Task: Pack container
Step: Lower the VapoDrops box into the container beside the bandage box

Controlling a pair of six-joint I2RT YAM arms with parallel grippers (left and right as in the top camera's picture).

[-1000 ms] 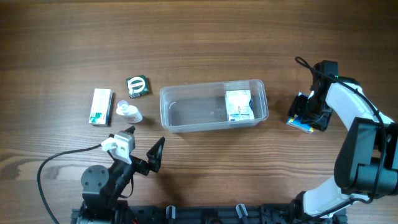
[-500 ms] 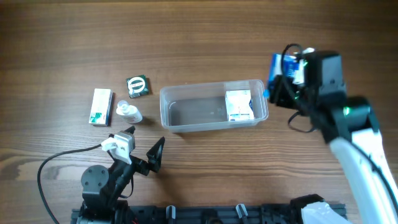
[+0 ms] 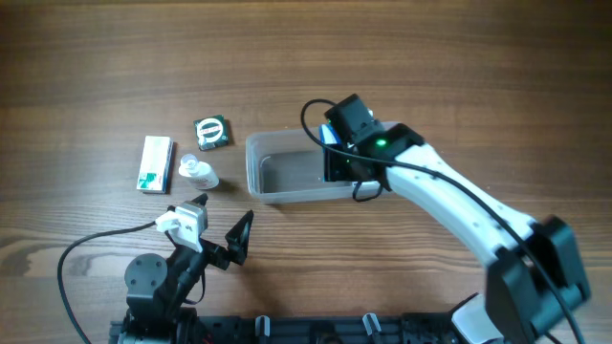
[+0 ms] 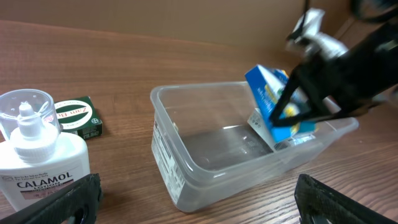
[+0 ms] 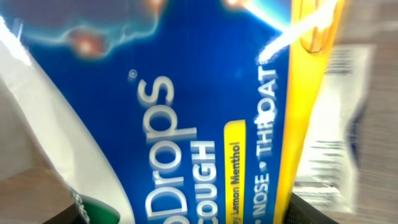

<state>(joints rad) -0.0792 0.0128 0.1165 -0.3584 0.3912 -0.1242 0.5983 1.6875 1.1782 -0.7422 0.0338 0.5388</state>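
Note:
The clear plastic container [image 3: 277, 174] lies at the table's middle; it also shows in the left wrist view [image 4: 199, 155]. My right gripper [image 3: 344, 158] is shut on a blue cough drops box [image 4: 268, 99] and holds it tilted inside the container's right half, just above a white box [image 4: 261, 124] lying there. The blue box fills the right wrist view [image 5: 186, 124]. In the overhead view my right arm hides the container's right end. My left gripper [image 3: 216, 231] is open and empty, low near the front edge, facing the container [image 4: 199, 205].
Left of the container stand a white Calamol bottle [image 3: 199, 173] [image 4: 37, 168], a small dark green box [image 3: 211, 132] [image 4: 74, 116] and a white-and-green box [image 3: 155, 163]. A black cable [image 3: 86, 250] loops by the left arm's base.
My right arm has swung from the table's right side leftward, carrying the blue box up and then down into the container. The left arm has not moved.

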